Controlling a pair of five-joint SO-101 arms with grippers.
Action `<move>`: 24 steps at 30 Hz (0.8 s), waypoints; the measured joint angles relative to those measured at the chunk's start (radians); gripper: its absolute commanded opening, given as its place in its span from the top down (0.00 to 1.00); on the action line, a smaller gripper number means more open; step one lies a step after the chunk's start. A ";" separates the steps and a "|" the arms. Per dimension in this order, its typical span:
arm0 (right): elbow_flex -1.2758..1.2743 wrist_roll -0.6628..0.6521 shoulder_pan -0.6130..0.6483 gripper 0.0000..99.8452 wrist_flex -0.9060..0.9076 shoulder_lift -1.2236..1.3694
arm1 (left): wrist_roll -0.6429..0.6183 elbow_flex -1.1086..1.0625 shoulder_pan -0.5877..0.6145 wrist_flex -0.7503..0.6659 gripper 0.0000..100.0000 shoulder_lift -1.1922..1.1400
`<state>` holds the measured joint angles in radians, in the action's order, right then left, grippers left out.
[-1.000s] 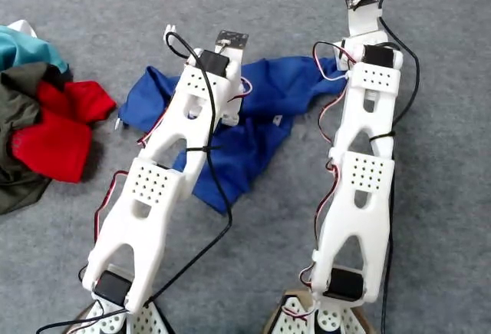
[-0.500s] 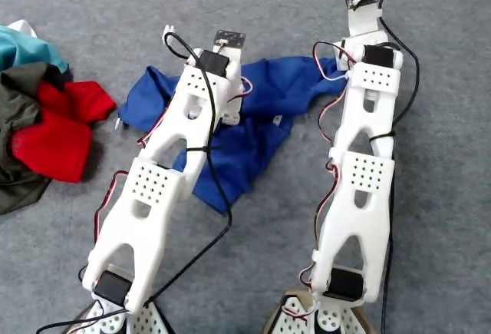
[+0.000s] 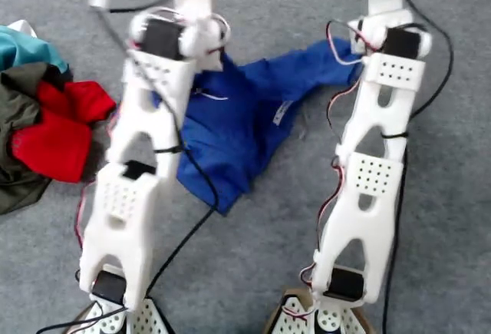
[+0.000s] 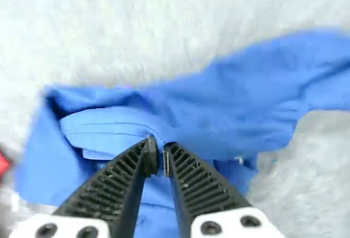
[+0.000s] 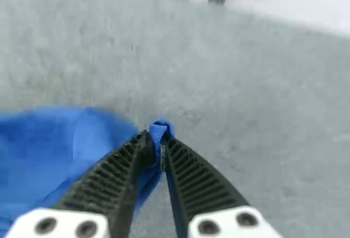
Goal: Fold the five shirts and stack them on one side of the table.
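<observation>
Blue shirt [image 3: 238, 119] spread mid-table, left gripper [image 4: 157, 158] pinched tight on a fold, right gripper [image 5: 160, 153] clamping its far-right corner, heap of shirts [image 3: 38, 111] at left

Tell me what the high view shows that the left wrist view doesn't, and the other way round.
High view, not left wrist: the white left arm and white right arm, plus the teal garment and dark green garment heaped at the table's edge. Left wrist, not high: a close look at the left gripper, its black ribbed fingers shut on a fold of the crumpled blue shirt. Both: that blue shirt lying on the grey table cover.
</observation>
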<state>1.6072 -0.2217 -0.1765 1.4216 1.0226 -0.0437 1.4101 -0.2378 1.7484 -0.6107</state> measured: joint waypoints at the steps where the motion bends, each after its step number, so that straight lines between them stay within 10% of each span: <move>1: 0.000 0.002 -0.011 1.00 0.000 -0.044 | 0.003 -0.015 0.012 0.000 0.98 0.063; 16: 0.005 -0.160 -0.103 1.00 -0.137 -0.819 | 0.072 -0.046 0.482 -0.115 0.98 0.729; 24: -0.012 -0.203 -0.120 1.00 -0.279 -1.194 | 0.101 -0.051 0.548 -0.117 0.98 0.977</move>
<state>1.5950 -0.4242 -0.2961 1.1423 -0.1711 0.0575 1.3594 0.3099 1.6318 0.3667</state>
